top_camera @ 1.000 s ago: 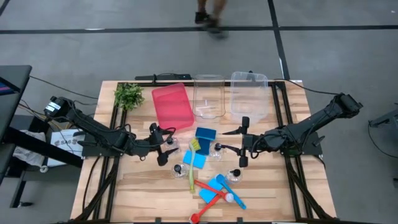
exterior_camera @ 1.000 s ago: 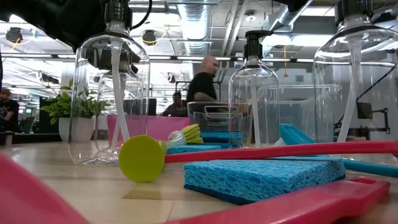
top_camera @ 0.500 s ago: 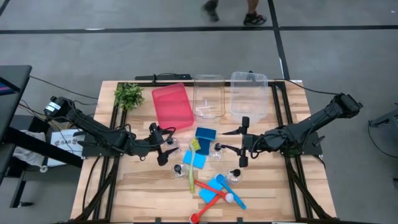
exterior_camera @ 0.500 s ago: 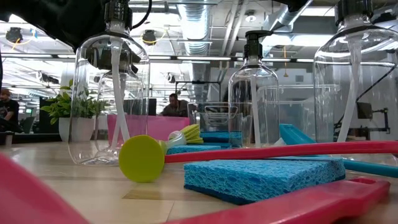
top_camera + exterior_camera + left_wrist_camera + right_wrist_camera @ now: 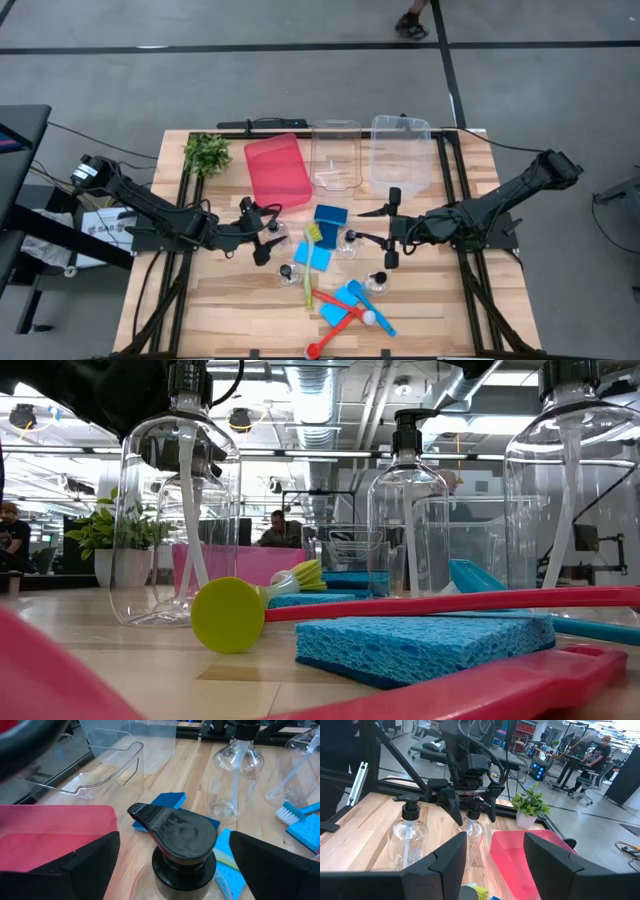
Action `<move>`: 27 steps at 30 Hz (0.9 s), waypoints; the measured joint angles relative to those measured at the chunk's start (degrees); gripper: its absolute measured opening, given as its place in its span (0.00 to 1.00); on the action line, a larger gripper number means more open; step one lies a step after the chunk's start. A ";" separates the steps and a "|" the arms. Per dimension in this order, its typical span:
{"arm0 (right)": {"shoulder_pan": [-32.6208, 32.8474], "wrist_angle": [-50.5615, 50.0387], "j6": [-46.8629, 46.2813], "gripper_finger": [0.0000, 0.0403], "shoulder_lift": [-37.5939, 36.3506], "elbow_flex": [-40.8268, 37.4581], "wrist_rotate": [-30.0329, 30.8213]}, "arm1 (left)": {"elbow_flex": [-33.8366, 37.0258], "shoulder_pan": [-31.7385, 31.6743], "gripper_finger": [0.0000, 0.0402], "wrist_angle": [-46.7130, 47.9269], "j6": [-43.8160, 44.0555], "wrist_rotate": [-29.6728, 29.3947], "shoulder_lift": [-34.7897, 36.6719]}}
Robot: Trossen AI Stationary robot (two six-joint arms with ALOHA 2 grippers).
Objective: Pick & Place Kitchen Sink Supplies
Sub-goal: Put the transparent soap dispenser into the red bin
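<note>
My left gripper (image 5: pixel 270 232) is open at table height. Its fingers stand on either side of a clear bottle's black pump top (image 5: pixel 173 829) without touching it. The same bottle (image 5: pixel 472 827) shows between those fingers in the right wrist view. My right gripper (image 5: pixel 362 226) is open beside another standing bottle (image 5: pixel 349 241). Two more bottles (image 5: pixel 285 272) (image 5: pixel 378 283) stand nearer the near edge. Blue sponges (image 5: pixel 330 215) (image 5: pixel 313 256) (image 5: pixel 336 310) lie flat. A yellow-green brush (image 5: pixel 307 278), a red brush (image 5: pixel 333 322) and a blue brush (image 5: pixel 372 312) lie crossed among them.
A red bin (image 5: pixel 277 168) and two clear bins (image 5: pixel 335 155) (image 5: pixel 400 152) lie along the far side, with a leafy plant (image 5: pixel 207 152) at the far left corner. Bare wood lies along the near-left part of the table (image 5: pixel 200 310). A person (image 5: pixel 412 20) walks beyond the far edge.
Neither arm has moved, and the supplies lie as before. The person beyond the far edge has walked toward the right.
</note>
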State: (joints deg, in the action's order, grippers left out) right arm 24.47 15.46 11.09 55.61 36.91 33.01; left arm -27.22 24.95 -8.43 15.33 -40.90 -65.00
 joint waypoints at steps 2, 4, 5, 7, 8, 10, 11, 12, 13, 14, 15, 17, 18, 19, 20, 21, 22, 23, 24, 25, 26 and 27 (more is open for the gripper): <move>-0.13 0.00 0.00 0.47 0.00 0.00 0.00 | 0.00 0.00 0.89 0.00 0.00 0.00 0.00; -0.32 0.00 0.00 0.47 0.00 0.00 0.00 | 0.00 0.00 0.85 0.00 0.00 0.01 0.00; -0.49 0.00 -0.02 0.47 0.00 0.00 0.00 | 0.00 0.00 0.83 0.00 0.00 0.01 0.00; -0.66 0.00 -0.02 0.46 0.00 0.00 0.00 | 0.00 0.00 0.78 0.00 -0.02 0.01 0.00; -0.66 0.00 -0.02 0.46 0.00 0.00 0.00 | 0.00 0.00 0.76 0.00 0.00 0.01 0.01; -0.66 0.00 -0.02 0.46 0.00 0.00 0.00 | 0.00 0.00 0.71 0.00 0.00 0.01 0.01; -0.66 0.00 -0.02 0.46 0.00 0.00 0.01 | 0.00 0.00 0.69 0.00 -0.02 0.01 -0.01; -0.66 0.00 -0.02 0.46 0.00 0.00 0.00 | 0.00 0.00 0.67 0.00 -0.02 0.00 0.00; -0.66 0.00 -0.02 0.46 0.00 0.00 0.02 | 0.00 0.00 0.65 0.00 -0.02 0.01 0.00; -0.66 0.00 -0.02 0.46 0.00 0.00 0.00 | 0.00 0.00 0.63 0.00 -0.02 0.01 0.00; -0.66 0.00 -0.02 0.46 0.00 0.00 0.00 | 0.00 0.00 0.62 0.00 -0.02 0.01 -0.01; -0.66 0.00 -0.02 0.46 0.00 0.00 0.00 | 0.00 0.00 0.58 0.00 -0.02 0.01 0.01; -0.66 -0.02 -0.02 0.45 0.00 0.00 0.00 | 0.00 0.00 0.56 0.00 -0.02 0.01 0.01; -0.66 0.00 -0.04 0.45 0.00 0.00 0.00 | 0.00 0.00 0.54 0.00 -0.02 0.01 -0.01; -0.66 0.00 -0.04 0.45 0.00 0.00 0.00 | 0.00 0.00 0.52 0.00 -0.02 0.01 0.01; -0.66 0.00 -0.04 0.45 0.00 0.00 0.00 | 0.00 0.00 0.51 0.00 -0.02 0.01 0.00; -0.66 0.00 -0.04 0.45 0.00 0.00 0.00 | 0.00 0.00 0.49 0.00 -0.02 0.01 0.00; -0.66 0.00 -0.04 0.45 0.00 0.00 0.00 | 0.00 0.00 0.47 0.00 -0.04 0.01 0.01; -0.66 0.00 -0.04 0.45 0.00 0.00 0.00 | 0.00 0.00 0.45 0.00 -0.04 0.01 -0.01; -0.66 0.00 -0.04 0.45 0.00 0.00 0.00 | 0.00 0.00 0.43 0.00 -0.04 0.01 0.01; -0.66 0.00 -0.04 0.45 0.00 0.00 0.00 | 0.00 0.00 0.41 0.00 -0.04 0.01 0.01; -0.66 0.00 -0.04 0.45 0.00 0.00 0.00 | 0.00 0.00 0.39 0.00 -0.04 0.01 0.01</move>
State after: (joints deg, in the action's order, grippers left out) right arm 23.81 15.46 11.05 55.61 36.91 33.01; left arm -27.22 24.95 -8.43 15.29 -40.88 -64.99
